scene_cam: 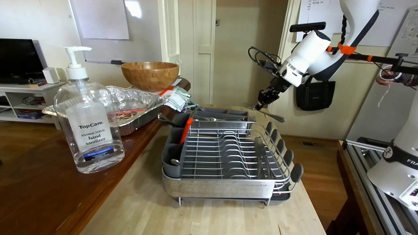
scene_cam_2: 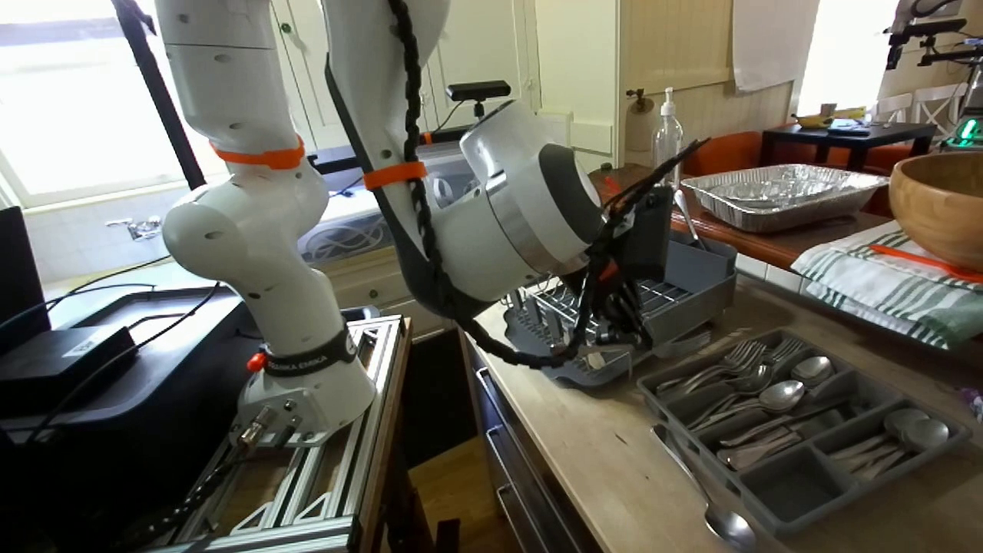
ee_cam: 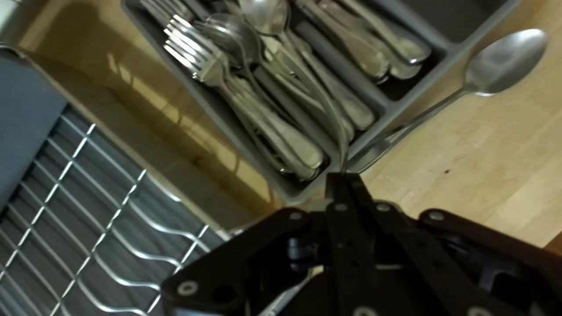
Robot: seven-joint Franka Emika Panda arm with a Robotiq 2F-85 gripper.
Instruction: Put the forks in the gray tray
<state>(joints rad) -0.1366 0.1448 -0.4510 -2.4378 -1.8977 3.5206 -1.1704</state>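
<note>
My gripper (scene_cam: 258,106) is shut on a fork (scene_cam: 273,116) in the air beyond the dish rack. The tines point away from the robot base, the handle towards it. In an exterior view the gripper (scene_cam_2: 631,336) partly covers the fork (scene_cam_2: 689,343). In the wrist view the fingertips (ee_cam: 347,176) are together near a tray corner, with a thin metal edge between them. The gray tray (scene_cam_2: 795,480) has compartments of forks (scene_cam_2: 745,355), spoons and knives; it shows in the wrist view (ee_cam: 456,15). The gray dish rack (scene_cam: 222,188) holds several cutlery pieces (scene_cam: 260,153), kinds unclear.
A loose spoon (scene_cam_2: 729,526) lies on the table beside the tray, also in the wrist view (ee_cam: 505,61). A sanitizer bottle (scene_cam: 89,130), foil pan (scene_cam: 140,112), wooden bowl (scene_cam: 150,76) and towel (scene_cam_2: 883,284) stand along the raised wooden ledge.
</note>
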